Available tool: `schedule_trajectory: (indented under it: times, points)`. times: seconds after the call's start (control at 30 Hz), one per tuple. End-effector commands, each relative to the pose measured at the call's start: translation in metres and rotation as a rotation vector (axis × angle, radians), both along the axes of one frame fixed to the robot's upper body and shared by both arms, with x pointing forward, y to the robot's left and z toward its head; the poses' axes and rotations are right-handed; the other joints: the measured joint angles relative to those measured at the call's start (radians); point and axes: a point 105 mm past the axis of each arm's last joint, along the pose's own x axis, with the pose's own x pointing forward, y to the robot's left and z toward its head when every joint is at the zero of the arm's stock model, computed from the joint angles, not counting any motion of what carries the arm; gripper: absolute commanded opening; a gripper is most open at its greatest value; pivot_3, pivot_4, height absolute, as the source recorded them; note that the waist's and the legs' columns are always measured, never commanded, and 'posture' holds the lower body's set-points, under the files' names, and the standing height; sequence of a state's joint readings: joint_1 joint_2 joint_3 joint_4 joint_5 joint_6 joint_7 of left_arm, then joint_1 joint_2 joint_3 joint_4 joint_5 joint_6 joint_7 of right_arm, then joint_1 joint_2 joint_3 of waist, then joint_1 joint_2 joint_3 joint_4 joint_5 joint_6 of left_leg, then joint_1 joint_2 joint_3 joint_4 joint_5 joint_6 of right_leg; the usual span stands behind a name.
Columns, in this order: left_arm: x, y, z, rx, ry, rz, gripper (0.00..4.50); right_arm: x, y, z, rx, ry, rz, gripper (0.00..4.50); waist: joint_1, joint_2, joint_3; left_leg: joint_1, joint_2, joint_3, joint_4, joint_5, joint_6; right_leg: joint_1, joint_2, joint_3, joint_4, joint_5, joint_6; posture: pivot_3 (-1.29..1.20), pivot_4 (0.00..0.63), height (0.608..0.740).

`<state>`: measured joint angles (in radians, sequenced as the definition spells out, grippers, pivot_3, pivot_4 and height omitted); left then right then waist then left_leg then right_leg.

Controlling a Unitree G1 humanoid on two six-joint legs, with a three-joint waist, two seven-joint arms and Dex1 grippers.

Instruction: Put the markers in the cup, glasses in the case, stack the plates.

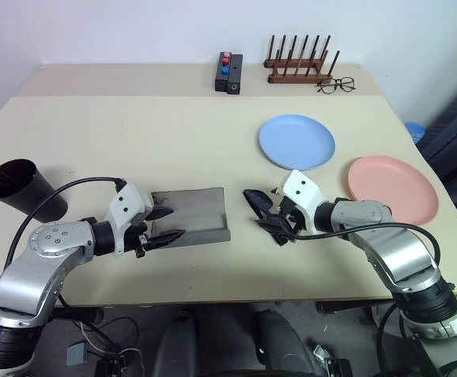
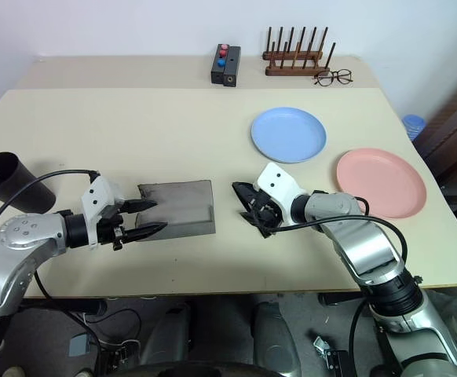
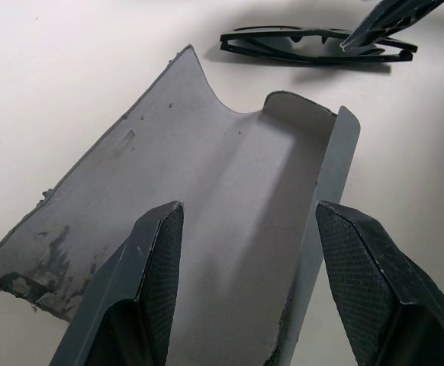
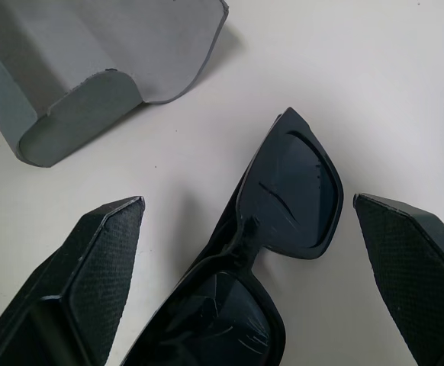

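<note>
Straddling the folded black sunglasses (image 4: pixel 283 229), the right gripper (image 1: pixel 279 224) is held with its two fingers spread wide, one on each side of the frame and neither touching it. The glasses step is judged to be in hand: the sunglasses are seen flat on the table between these fingers, not yet picked up. Just beyond the fingertips the grey case (image 1: pixel 191 216) is lying open, and the left gripper (image 1: pixel 160 228) is poised over its near end, fingers parted and nothing pinched. Next, a closing of the right fingers on the frame would be called for, then a lift across into the case. Further off, a black cup (image 1: pixel 16 188) and a blue plate (image 1: pixel 297 141) and pink plate (image 1: pixel 392 188) are set apart on the beige table (image 1: pixel 118 133), against a white wall
</note>
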<state>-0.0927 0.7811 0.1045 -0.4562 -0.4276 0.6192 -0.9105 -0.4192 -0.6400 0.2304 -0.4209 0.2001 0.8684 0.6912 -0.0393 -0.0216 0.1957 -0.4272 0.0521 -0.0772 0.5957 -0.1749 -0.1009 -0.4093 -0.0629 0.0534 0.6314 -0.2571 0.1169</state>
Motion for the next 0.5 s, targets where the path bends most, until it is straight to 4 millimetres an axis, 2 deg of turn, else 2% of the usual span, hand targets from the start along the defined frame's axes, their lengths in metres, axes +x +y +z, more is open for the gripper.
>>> schedule_trajectory:
  times: [0.03, 0.4, 0.5]
  points:
    - [-0.0028, -0.0053, 0.0108, 0.001, -0.043, -0.028, 2.79, 0.0015, -0.0026, 0.0068, -0.004, -0.027, -0.003, 4.5, 0.0, 0.0, 0.0, 0.0, 0.0, 0.0, 0.0, 0.0, 0.0, 0.0, 0.0, 0.0, 0.0, 0.0, 0.0, 0.0, 0.15, 0.738]
    - [-0.0056, -0.0074, 0.0102, 0.002, -0.042, -0.028, 2.79, 0.0038, -0.0063, 0.0048, -0.008, -0.022, -0.018, 4.5, 0.0, 0.0, 0.0, 0.0, 0.0, 0.0, 0.0, 0.0, 0.0, 0.0, 0.0, 0.0, 0.0, 0.0, 0.0, 0.0, 0.15, 0.738]
    - [-0.0067, -0.0084, 0.0101, 0.003, -0.042, -0.029, 2.79, 0.0045, -0.0084, -0.0001, 0.106, 0.094, -0.103, 4.5, -0.001, 0.0, 0.0, 0.0, 0.0, 0.0, 0.0, 0.0, 0.0, 0.0, 0.0, 0.0, 0.0, 0.0, 0.0, 0.0, 0.15, 0.738]
